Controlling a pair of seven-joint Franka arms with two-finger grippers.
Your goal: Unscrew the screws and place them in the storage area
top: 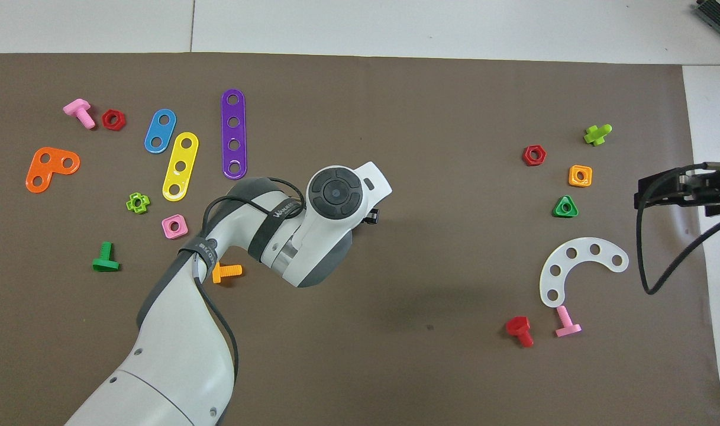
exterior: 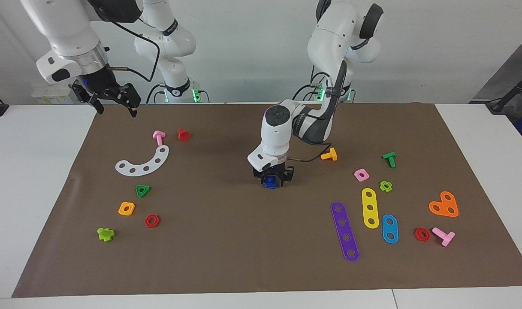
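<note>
**Left gripper closes on blue screw at mid-mat**

Nearest the robots, the right gripper [exterior: 113,101] waits in the air over the mat's [exterior: 226,257] corner at the right arm's end, fingers spread and holding nothing. A red bolt [exterior: 183,134], a pink bolt [exterior: 158,137] and a white arc plate [exterior: 143,162] lie just out from it.

Farther out, at the mat's middle, the left gripper [exterior: 273,179] is low over the mat, fingers closing on the dark-blue screw [exterior: 269,182]; whether the piece touches the mat, I cannot tell. From overhead the wrist hides it.

Risk, as I judge it: a shallow pinch on so small a piece could let it twist loose and roll during a carry.

Open room is wide around the gripper and toward the mat's far edge; loose parts crowd both ends.
</note>
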